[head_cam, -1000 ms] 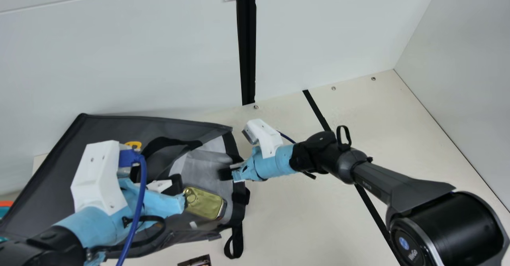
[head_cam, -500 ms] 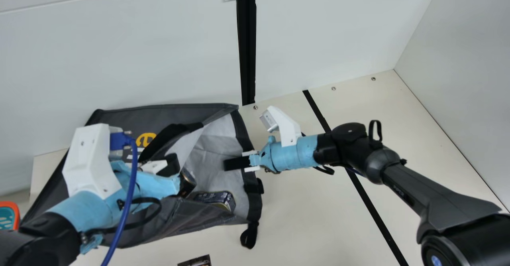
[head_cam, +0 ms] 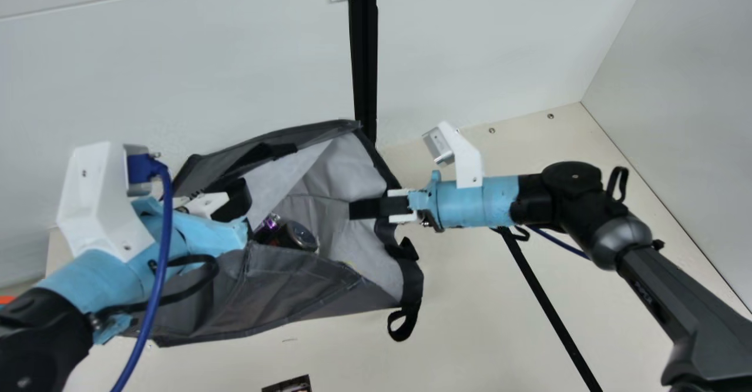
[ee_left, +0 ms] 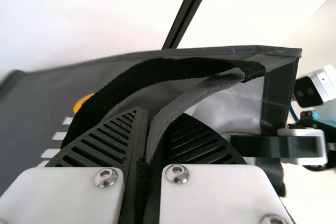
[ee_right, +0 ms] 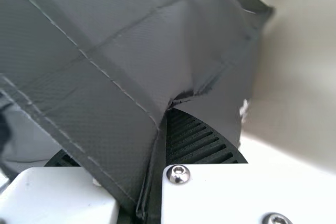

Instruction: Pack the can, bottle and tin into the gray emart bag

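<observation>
"What does the main view show?"
"The can [head_cam: 301, 235] lies inside the bag [head_cam: 294, 283], toward the mouth's seven o'clock; the right pincer [head_cam: 355, 209] pinches the rim at three."

"Left wrist view?"
"The left pincer [ee_left: 161, 113] clamps the opposite edge."

"Right wrist view?"
"Cloth sits between its ribbed fingers. The step appears to be raising the loaded bag; next, lift evenly, lest the can roll out. Bottle and tin: cannot tell."

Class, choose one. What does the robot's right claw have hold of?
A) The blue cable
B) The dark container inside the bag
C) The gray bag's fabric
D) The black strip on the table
C: the gray bag's dark fabric runs pinched between the fingers of the right claw.
</observation>
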